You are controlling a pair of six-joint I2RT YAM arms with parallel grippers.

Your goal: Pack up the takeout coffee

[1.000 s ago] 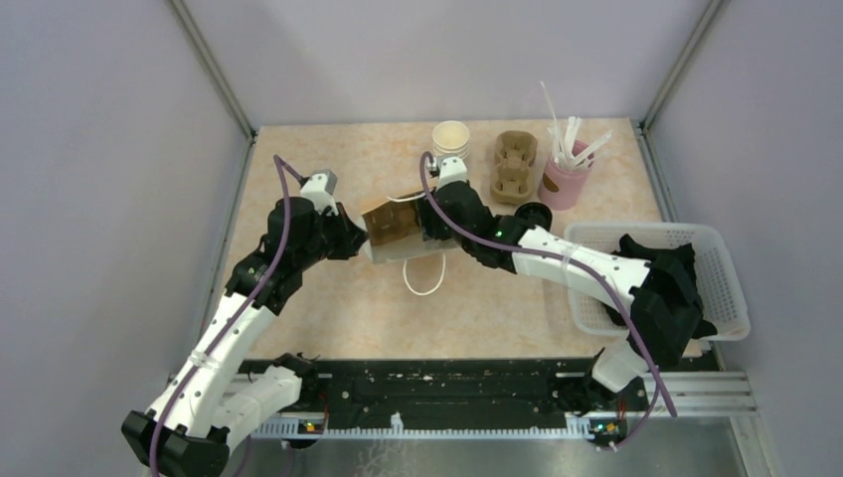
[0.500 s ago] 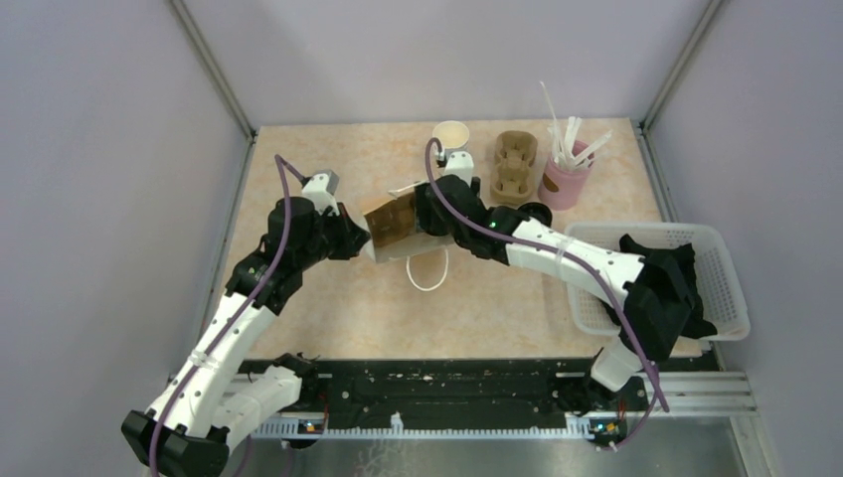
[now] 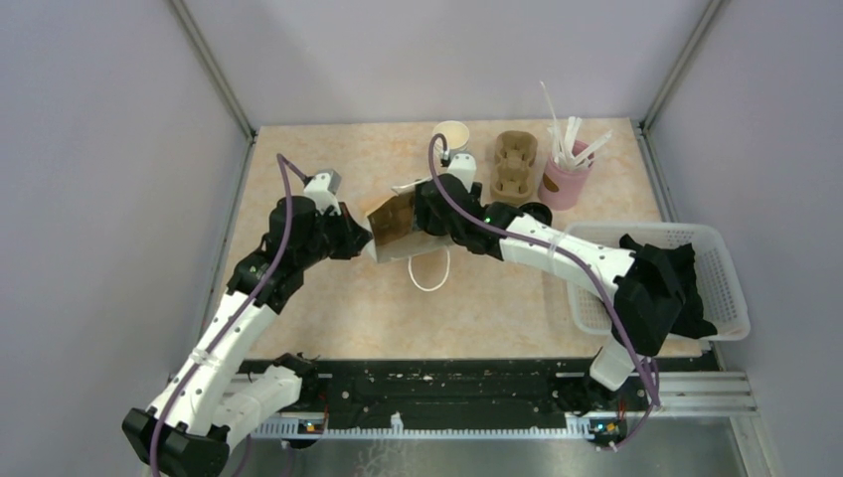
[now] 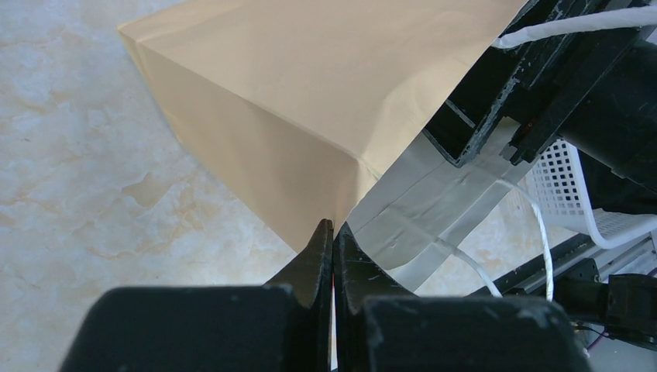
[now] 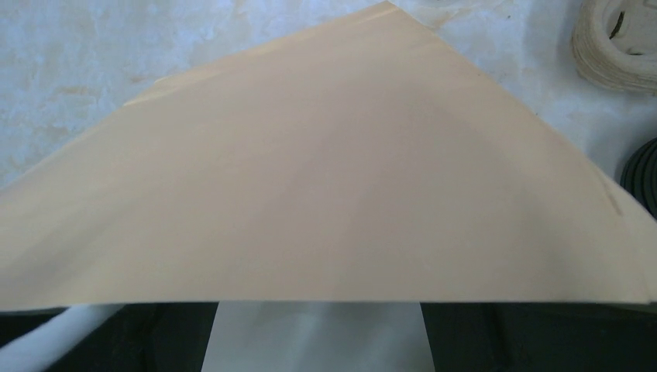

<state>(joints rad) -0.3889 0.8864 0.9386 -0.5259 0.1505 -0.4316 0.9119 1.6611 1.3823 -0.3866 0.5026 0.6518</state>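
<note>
A brown paper bag (image 3: 394, 221) stands upright mid-table, its mouth facing up. My left gripper (image 3: 364, 237) is shut on a corner of the bag's rim, as the left wrist view (image 4: 333, 232) shows. My right gripper (image 3: 425, 215) is at the bag's mouth. In the right wrist view the bag's brown wall (image 5: 349, 178) covers its fingertips, and its finger bases stand wide apart over the white inside of the bag. No lidded white cup shows in any view; the takeout coffee is hidden or out of view.
The bag's white handle loop (image 3: 429, 274) sticks out from its rim. At the back stand lidless white cups (image 3: 450, 134), a cardboard cup carrier (image 3: 515, 164) and a pink cup of stirrers (image 3: 564, 181). Black lids (image 3: 538, 212) lie beside my right arm. A white basket (image 3: 646, 231) sits at the right.
My right gripper has opened wider and turned at the bag's mouth, and the bag's upper flap has lifted and tilted. My left gripper has stayed shut on the bag.
</note>
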